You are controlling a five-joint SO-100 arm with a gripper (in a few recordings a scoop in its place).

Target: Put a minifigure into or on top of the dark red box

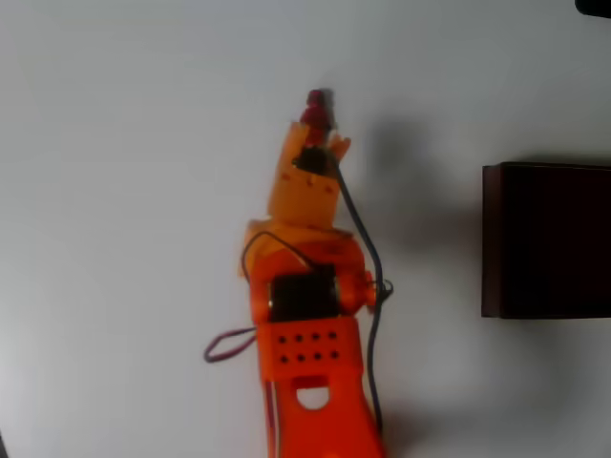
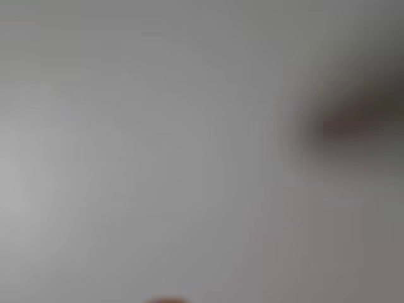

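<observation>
Orange plastic makes up the arm (image 1: 305, 315), which reaches up the middle of the overhead view from the bottom edge, with dark cables looping along its sides. At its far end the fingers (image 1: 318, 129) come together around the minifigure (image 1: 317, 107), a tiny red figure whose top pokes out just beyond the tips; they appear clenched on it, though the picture is soft and the contact itself is hard to make out. The white counter (image 1: 124, 191) lies bare around the arm.

Well apart from the figure, at the right edge of the overhead view, sits the dark red box (image 1: 489, 239), with thin red-brown walls and a nearly black inside; its right part is cut off by the frame. The minifigure is neither in nor on it.

No writing, brand or label can be read anywhere. The wrist view is heavily blurred: pale grey with a dark smudge (image 2: 353, 120) at the upper right that I cannot identify.
</observation>
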